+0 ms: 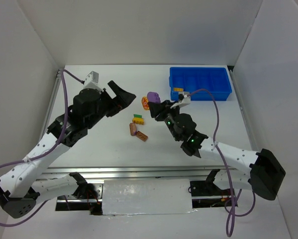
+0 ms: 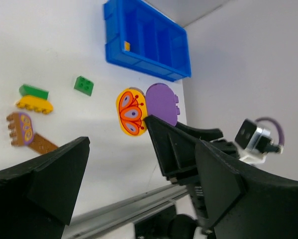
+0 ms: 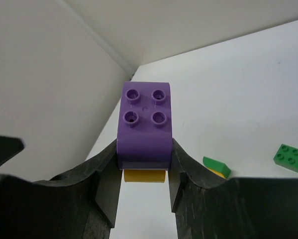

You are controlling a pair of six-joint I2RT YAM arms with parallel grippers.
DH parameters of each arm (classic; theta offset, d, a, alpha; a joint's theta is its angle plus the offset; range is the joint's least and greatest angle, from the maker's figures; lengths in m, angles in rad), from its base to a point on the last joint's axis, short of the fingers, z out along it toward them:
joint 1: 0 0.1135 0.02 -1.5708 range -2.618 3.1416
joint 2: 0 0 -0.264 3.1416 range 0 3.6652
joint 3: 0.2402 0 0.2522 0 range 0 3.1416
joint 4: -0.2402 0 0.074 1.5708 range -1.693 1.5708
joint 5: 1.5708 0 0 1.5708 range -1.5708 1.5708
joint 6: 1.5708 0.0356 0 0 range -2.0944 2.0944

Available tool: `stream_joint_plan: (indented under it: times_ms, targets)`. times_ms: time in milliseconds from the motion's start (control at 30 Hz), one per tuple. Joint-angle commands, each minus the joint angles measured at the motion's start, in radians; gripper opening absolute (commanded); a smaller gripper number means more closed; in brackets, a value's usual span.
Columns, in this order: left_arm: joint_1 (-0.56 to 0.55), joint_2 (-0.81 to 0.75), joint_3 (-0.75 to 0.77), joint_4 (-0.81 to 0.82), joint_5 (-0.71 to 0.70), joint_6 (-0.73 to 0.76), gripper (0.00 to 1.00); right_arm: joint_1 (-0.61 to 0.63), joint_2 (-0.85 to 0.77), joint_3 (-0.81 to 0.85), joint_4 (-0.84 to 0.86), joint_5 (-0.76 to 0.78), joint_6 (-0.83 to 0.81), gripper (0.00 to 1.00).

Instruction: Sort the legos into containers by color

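Observation:
My right gripper (image 3: 145,147) is shut on a purple lego (image 3: 145,124) with four studs; a yellow lego (image 3: 145,175) shows just below it. From above, that gripper (image 1: 156,104) and the purple lego (image 1: 152,95) sit left of the blue tray of containers (image 1: 200,83). A yellow-orange butterfly lego (image 2: 130,111) lies against the purple one (image 2: 161,102). On the table lie a green square (image 2: 83,85), a green wedge (image 2: 33,91) beside a yellow piece (image 2: 35,103), and two brown legos (image 1: 135,129) (image 1: 142,136). My left gripper (image 1: 123,99) hangs open and empty, left of the pile.
One yellow lego (image 1: 177,90) lies in the tray's left compartment. White walls close in the table on three sides. A metal rail (image 1: 139,173) runs along the near edge between the arm bases.

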Motion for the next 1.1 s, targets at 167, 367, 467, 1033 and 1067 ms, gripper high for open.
stream_joint_plan:
  times_ms: [167, 367, 467, 1033, 1067]
  targets:
    - [0.003, -0.12, -0.199, 0.428, 0.523, 0.34, 1.0, -0.099, -0.26, 0.07, -0.231, -0.465, 0.068, 0.0]
    - [0.006, -0.195, -0.285, 0.518, 0.611, 0.33, 1.0, -0.145, -0.381, 0.061, -0.233, -0.614, 0.093, 0.0]
    - [0.013, -0.195, -0.331, 0.671, 0.729, 0.268, 0.99, -0.148, -0.363, 0.05, -0.149, -0.745, 0.107, 0.0]
    - [0.013, -0.174, -0.314, 0.661, 0.732, 0.296, 0.93, -0.151, -0.262, 0.071, 0.072, -0.961, 0.251, 0.0]
    - [0.013, -0.169, -0.317, 0.669, 0.742, 0.294, 0.92, -0.151, -0.259, 0.065, 0.083, -0.956, 0.254, 0.0]
